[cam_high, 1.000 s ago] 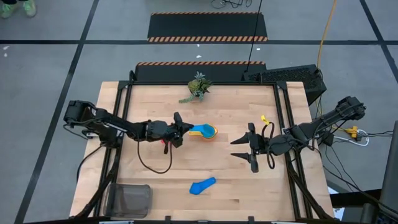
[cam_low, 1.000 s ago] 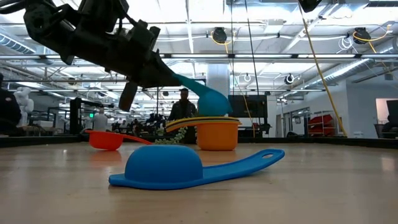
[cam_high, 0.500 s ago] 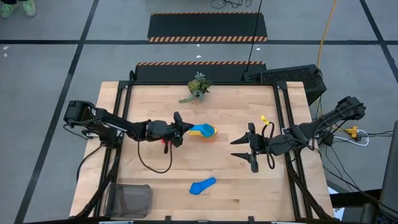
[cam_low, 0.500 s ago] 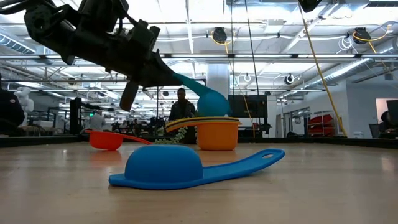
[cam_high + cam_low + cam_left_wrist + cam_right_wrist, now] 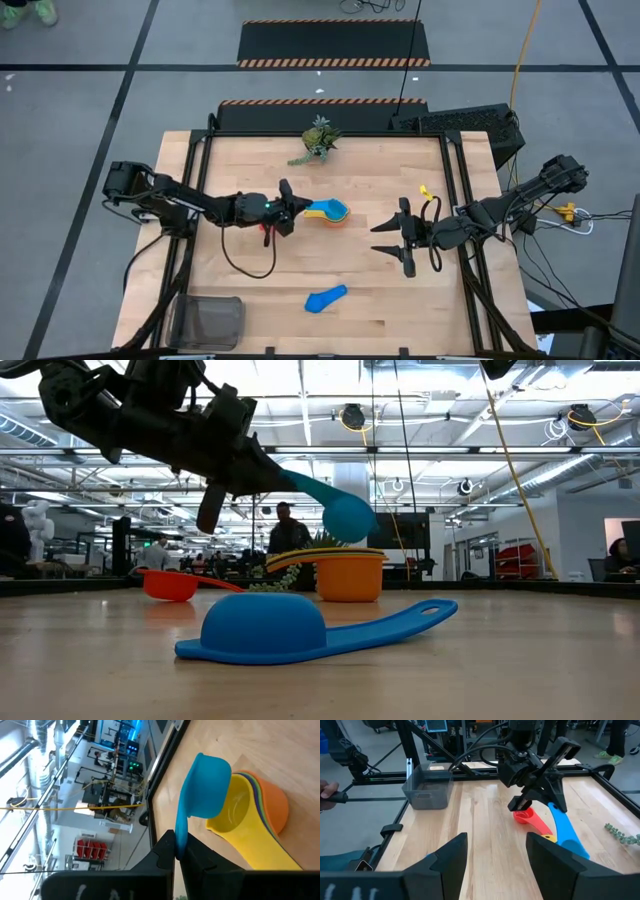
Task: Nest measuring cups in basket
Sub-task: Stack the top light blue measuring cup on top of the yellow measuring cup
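Near edge: blue cup (image 5: 326,298) lies upside down, basket (image 5: 207,320) at near-left corner | mid-bench: we see left gripper (image 5: 291,208) clamped on light blue cup (image 5: 322,208) handle, bowl just above the stack (image 5: 338,213), long axis toward it | right gripper (image 5: 397,237) open, waits near right edge.

In the low view the orange cup (image 5: 350,577) hides all but the rims of the cups nested in it, and the basket (image 5: 208,321), lower left in the high view, is wholly in view there.

left claw (image 5: 262,478) | light blue cup (image 5: 345,515) lifted slightly above stack
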